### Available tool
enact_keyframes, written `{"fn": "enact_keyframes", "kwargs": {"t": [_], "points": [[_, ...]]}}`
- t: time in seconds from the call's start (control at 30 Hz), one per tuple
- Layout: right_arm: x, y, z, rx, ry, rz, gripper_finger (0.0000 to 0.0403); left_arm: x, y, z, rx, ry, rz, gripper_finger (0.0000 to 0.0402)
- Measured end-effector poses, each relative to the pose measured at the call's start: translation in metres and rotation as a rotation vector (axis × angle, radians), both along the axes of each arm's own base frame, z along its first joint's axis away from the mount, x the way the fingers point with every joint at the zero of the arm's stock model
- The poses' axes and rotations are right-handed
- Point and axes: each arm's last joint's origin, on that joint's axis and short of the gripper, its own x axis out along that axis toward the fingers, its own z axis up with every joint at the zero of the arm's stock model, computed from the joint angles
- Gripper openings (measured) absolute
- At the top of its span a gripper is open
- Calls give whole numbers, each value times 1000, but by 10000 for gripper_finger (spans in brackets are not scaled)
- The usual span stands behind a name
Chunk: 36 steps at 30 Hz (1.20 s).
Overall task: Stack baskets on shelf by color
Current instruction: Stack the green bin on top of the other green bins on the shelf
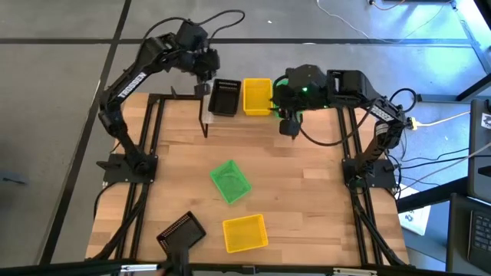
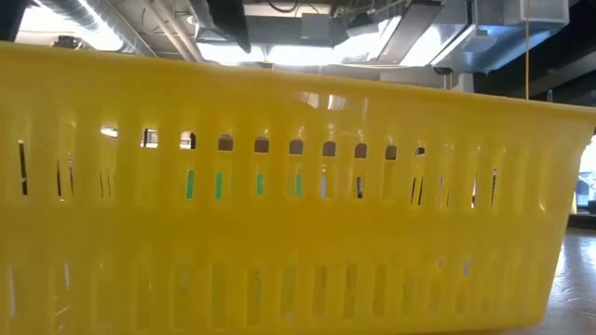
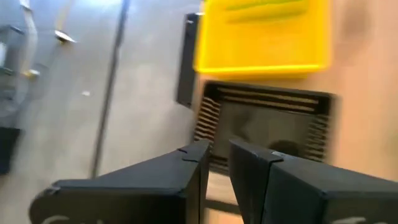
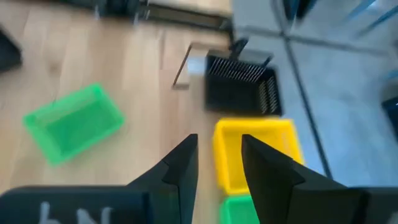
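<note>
The left gripper [image 1: 202, 79] moves fast, nearly shut, high up by the black basket [image 1: 225, 96] on the shelf [image 1: 205, 107]; the right gripper [image 1: 288, 126], open, waits beside the yellow basket [image 1: 257, 96], keeping colours apart.

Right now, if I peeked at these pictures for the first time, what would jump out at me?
Bright baskets on the wooden table: a green basket in the middle and a yellow basket near the front edge. At the back, a black basket and another yellow one sit side by side, with the left pincer beside them.
</note>
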Motion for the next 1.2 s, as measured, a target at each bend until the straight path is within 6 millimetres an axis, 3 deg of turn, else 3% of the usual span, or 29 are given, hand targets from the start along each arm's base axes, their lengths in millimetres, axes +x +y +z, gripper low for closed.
{"fn": "enact_keyframes", "kwargs": {"t": [0.27, 0.43, 0.63, 0.8, 1.0, 1.2], "points": [[-3, 6, -10, 177, 94, 124, 123, -15, -60, 15, -276, -79, -147, 47], [4, 15, -25, 256, 208, 174, 123, -17, -94, 15, -369, -17, -196, 47], [32, 36, -52, 300, 328, 190, 123, -18, -130, 16, -424, 36, -276, 47], [59, 44, -79, 410, 385, 65, 123, -29, -153, 24, -448, 20, -309, 47], [84, 59, -107, 492, 449, 30, 123, -55, -173, 38, -437, -44, -310, 47], [105, 64, -128, 584, 439, -110, 123, -88, -185, 51, -406, -127, -275, 47]]}}
